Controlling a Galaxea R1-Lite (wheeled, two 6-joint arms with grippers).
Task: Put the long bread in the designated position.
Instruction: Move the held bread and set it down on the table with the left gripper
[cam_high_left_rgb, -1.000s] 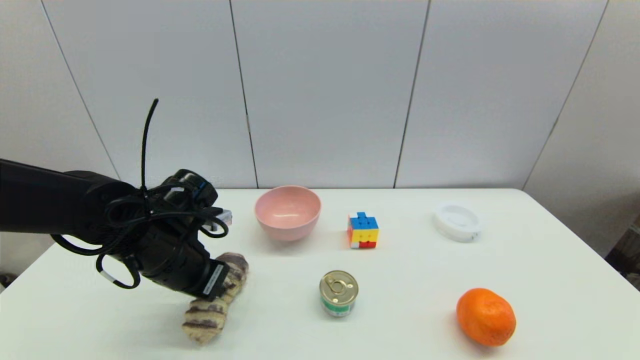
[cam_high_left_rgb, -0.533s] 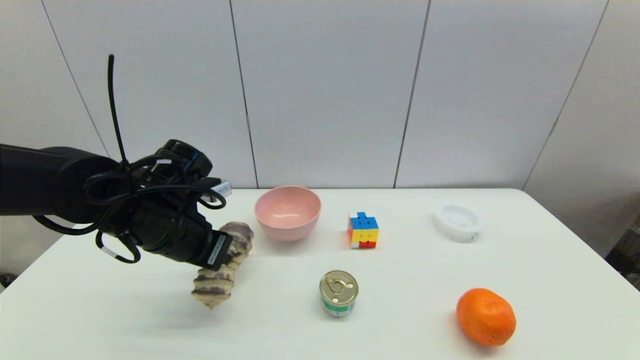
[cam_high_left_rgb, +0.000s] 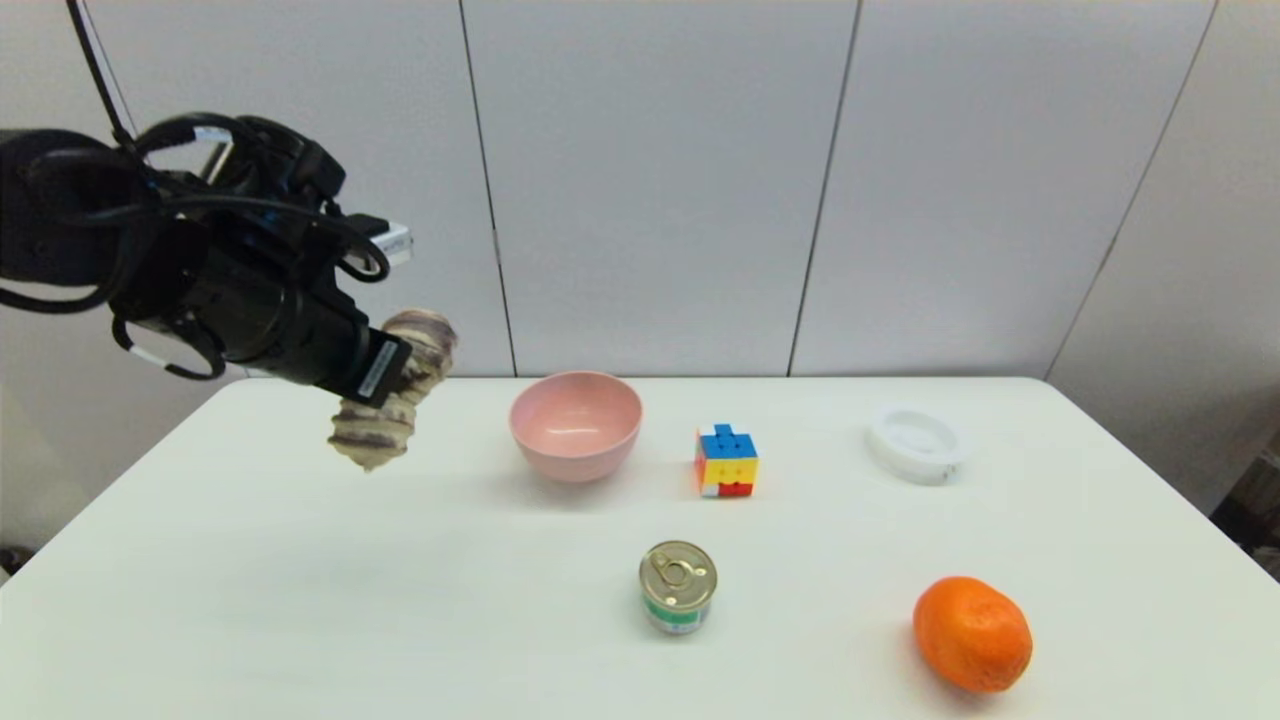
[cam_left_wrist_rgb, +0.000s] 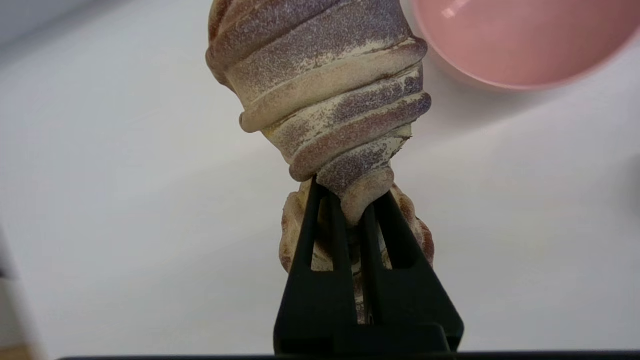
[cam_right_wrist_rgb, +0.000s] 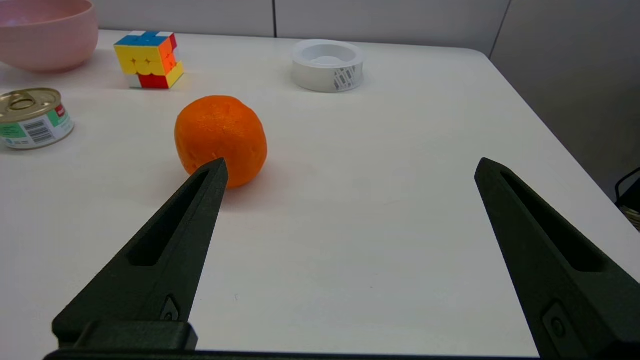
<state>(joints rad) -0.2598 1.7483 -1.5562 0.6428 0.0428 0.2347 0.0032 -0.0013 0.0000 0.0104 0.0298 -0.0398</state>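
**Loaf held aloft over the left end of the counter**

Grey wall panels stand behind a white counter (cam_high_left_rgb: 300, 600) with a scatter of small things on it. Far left, the left gripper (cam_left_wrist_rgb: 350, 200) hangs high above the counter's back left corner, its jaws pinched narrow on the long bread (cam_high_left_rgb: 392, 390), which they squeeze in at the waist. The striped loaf is clear of the surface, tilted, one end pointing down toward the counter and the other up beside the black wrist. Just to its right, lower down and apart from it, sits the pink bowl (cam_high_left_rgb: 575, 422). Next along the back comes a colourful puzzle cube (cam_high_left_rgb: 727, 461), and in front of that, nearer me, a small tin can (cam_high_left_rgb: 677, 586) with a pull-ring lid. Farther right lies a white tape roll (cam_high_left_rgb: 913, 443) at the back, and an orange (cam_high_left_rgb: 971, 633) at the front. The right gripper (cam_right_wrist_rgb: 350, 170) waits low near the counter's front right, jaws spread wide and holding nothing, the orange just ahead of one fingertip.
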